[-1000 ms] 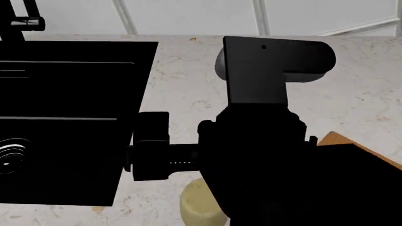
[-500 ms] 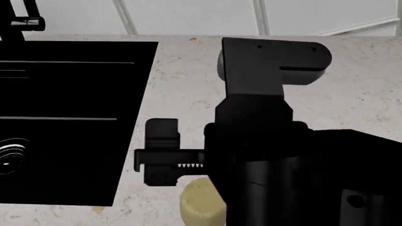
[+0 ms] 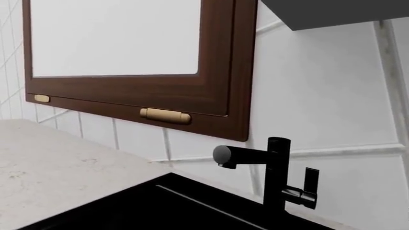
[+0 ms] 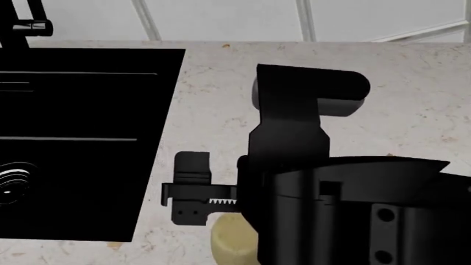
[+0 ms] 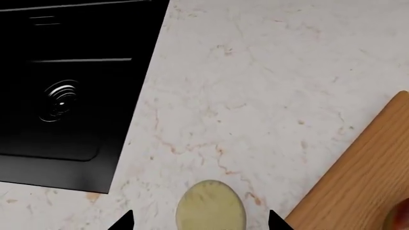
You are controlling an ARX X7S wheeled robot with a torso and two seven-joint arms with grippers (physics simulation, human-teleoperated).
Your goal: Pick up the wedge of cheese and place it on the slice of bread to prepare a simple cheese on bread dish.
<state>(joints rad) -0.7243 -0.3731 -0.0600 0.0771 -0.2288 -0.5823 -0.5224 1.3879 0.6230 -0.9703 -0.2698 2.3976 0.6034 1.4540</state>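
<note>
The wedge of cheese, a pale yellow-cream stubby lump, stands on the marble counter; it also shows in the head view at the bottom edge. My right gripper is open just above it, its two dark fingertips standing either side of the cheese without touching. In the head view one black finger shows left of the arm, just above the cheese. The slice of bread is hidden. My left gripper shows in no view.
A black sink lies left of the cheese, its drain visible and a black faucet behind it. A wooden board lies to the right of the cheese. My right arm blocks the head view's lower right.
My right arm has moved down and toward the cheese; its finger now sits lower and closer over the cheese. The arm now covers the wooden board's corner in the head view.
</note>
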